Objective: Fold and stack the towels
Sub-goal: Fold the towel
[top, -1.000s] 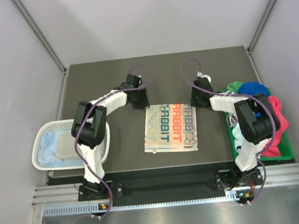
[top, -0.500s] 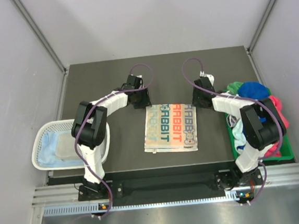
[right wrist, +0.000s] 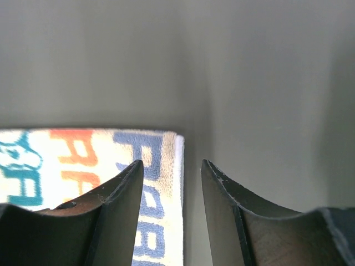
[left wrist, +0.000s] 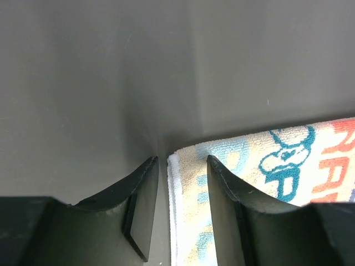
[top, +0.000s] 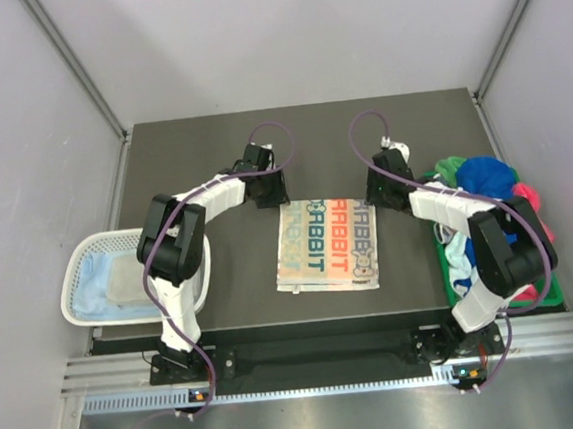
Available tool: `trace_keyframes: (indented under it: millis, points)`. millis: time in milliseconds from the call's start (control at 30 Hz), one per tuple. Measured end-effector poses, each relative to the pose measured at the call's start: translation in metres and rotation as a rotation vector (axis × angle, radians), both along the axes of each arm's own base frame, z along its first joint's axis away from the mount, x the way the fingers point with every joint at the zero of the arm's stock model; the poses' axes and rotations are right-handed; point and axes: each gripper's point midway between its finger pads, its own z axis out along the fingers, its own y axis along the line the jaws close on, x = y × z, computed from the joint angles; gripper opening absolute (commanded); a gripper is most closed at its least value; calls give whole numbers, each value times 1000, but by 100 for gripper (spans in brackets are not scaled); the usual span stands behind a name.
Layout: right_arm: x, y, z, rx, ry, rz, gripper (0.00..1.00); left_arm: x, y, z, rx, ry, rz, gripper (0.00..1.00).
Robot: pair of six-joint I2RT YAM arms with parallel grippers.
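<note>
Looking like early days: a pale blue terry towel (top: 90, 289) and a whitish-grey towel (top: 128, 281) sit folded in the white mesh basket (top: 98, 238) off the table's (top: 202, 162) left edge, the white teal-and-orange printed towel (top: 327, 244) lies flat mid-table with the left gripper (left wrist: 180, 160) and right gripper (right wrist: 172, 162) spread-jawed over its far corners, and a crumpled heap of towels (top: 484, 172) waits in the green tray (top: 548, 290).

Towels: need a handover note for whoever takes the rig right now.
Left hand: open, straddling the far left corner of the printed towel, which lies flat mid-table.
Right hand: open, at its far right corner. Nothing gripped.
Done: two towels lie in the basket.
Left: fold and stack the printed towel, then the pile in the green tray.
</note>
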Motion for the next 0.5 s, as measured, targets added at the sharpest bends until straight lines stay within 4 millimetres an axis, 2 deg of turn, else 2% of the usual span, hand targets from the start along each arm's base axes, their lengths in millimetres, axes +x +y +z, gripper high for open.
trace_keyframes:
  millis: [200, 500]
  points:
    - [-9, 3, -39, -48, 101, 25, 46, -1, 1, -1, 6, -4, -2, 42]
    - [1, 6, -39, -57, 94, 35, 41, -3, -1, -2, 1, -5, -42, 38]
